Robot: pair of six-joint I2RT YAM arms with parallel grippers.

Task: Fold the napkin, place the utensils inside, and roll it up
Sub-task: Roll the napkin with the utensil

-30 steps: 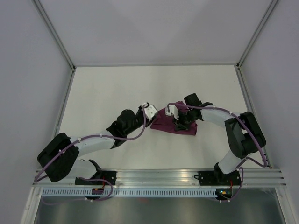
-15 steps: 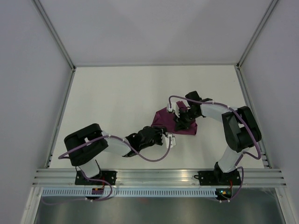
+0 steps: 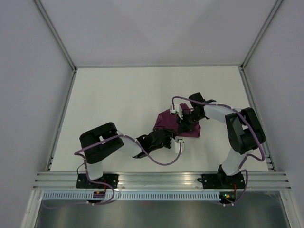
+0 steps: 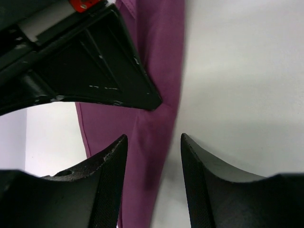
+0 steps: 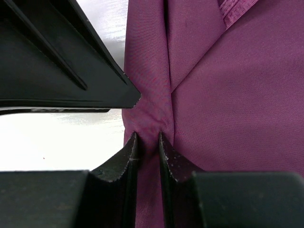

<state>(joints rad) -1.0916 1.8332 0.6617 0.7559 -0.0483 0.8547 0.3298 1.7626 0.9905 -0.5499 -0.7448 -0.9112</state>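
Observation:
The magenta napkin (image 3: 166, 121) lies bunched and folded at mid-table; the knife is hidden. My right gripper (image 3: 184, 125) is shut on a pinched fold of the napkin (image 5: 228, 95), its fingertips (image 5: 132, 142) squeezing the cloth. My left gripper (image 3: 166, 135) is open at the napkin's near edge. In the left wrist view the napkin's narrow edge (image 4: 159, 71) runs between the spread fingers (image 4: 118, 152) without being gripped. The right gripper's black body (image 4: 95, 71) sits just beyond, and the left gripper's finger (image 5: 61, 61) shows close by in the right wrist view.
White tabletop (image 3: 118, 95) bounded by grey walls and an aluminium rail (image 3: 161, 178) at the near edge. The two grippers are almost touching over the napkin. The left arm's elbow (image 3: 99, 137) is folded back at the near left.
My left arm has swung from the napkin's left side round to its near edge, elbow folding back. The right gripper has stayed shut on the napkin, shifting slightly.

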